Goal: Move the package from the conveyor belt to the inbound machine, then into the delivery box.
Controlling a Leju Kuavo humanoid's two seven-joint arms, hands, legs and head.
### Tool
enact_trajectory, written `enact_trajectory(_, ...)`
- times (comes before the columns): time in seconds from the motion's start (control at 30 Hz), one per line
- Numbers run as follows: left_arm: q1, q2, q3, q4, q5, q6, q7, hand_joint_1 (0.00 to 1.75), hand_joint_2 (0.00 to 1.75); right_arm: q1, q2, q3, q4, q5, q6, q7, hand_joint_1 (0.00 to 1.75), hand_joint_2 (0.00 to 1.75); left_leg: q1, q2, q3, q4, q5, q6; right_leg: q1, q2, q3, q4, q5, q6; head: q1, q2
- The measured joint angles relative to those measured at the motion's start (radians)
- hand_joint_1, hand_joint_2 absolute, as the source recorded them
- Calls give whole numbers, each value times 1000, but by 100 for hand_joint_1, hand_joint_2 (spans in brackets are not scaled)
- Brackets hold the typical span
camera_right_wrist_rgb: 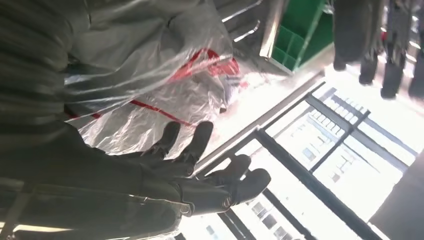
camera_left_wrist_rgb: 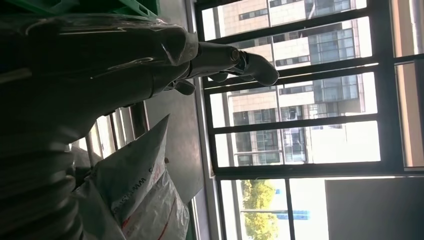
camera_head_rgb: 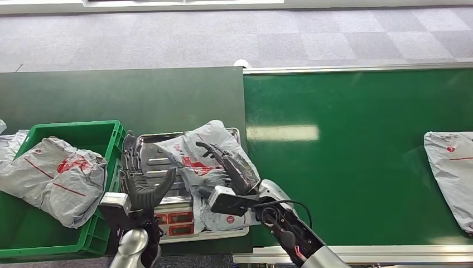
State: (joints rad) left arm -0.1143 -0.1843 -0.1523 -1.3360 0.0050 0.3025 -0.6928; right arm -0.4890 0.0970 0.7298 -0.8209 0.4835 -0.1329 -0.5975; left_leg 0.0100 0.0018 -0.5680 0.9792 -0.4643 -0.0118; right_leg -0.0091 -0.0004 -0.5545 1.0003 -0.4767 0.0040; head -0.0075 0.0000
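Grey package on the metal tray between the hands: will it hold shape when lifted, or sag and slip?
The grey package looks like a crumpled, glossy poly bag, so it will likely sag. The shiny film may slip against the right robot hand. It probably won't roll.

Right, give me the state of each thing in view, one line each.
Package on the inbound machine: lying crumpled on the tray.
Inbound machine: loaded with that package.
Delivery box: holding a grey package.
Package on the conveyor belt: lying flat, untouched.
Left hand: open, beside the machine.
Right hand: open, fingers spread above the package.
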Motion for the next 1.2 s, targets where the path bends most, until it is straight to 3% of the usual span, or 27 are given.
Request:
enact_trajectory(0.37, 15, 3, 16, -1, -10, -22, 7, 0, 175, 160, -26, -216, -222, -192, 111, -79, 0, 175, 0, 0, -2, 0, 0, 0, 0, 0, -1, 0, 0, 0, 0, 0)
enact_trajectory(0.63, 14, 0, 21, 3, -18, -36, 17, 0, 175, 191, -29, -304, -323, -284, 170, -101, 0, 175, 0, 0, -2, 0, 0, 0, 0, 0, -2, 0, 0, 0, 0, 0)
enact_trajectory(0.83, 14, -1, 18, -9, -33, -93, 4, 0, 175, 192, -28, -379, -378, -428, 211, -102, 0, 175, 0, 0, -2, 0, 0, 0, 0, 0, -2, 0, 0, 0, 0, 0)
enact_trajectory(1.03, 30, 17, -36, -105, -87, -168, -2, 0, 175, 202, -13, -481, -386, -531, 239, -102, 0, 175, 0, 0, -2, 0, 0, 0, 0, 0, -2, 0, 0, 0, 0, 0)
enact_trajectory(1.2, 30, 56, -140, -181, -152, -138, -2, 0, 175, 205, 4, -543, -354, -600, 299, -97, 0, 175, 0, 0, -2, 0, 0, 0, 0, 0, -2, 0, 0, 0, 0, 0)
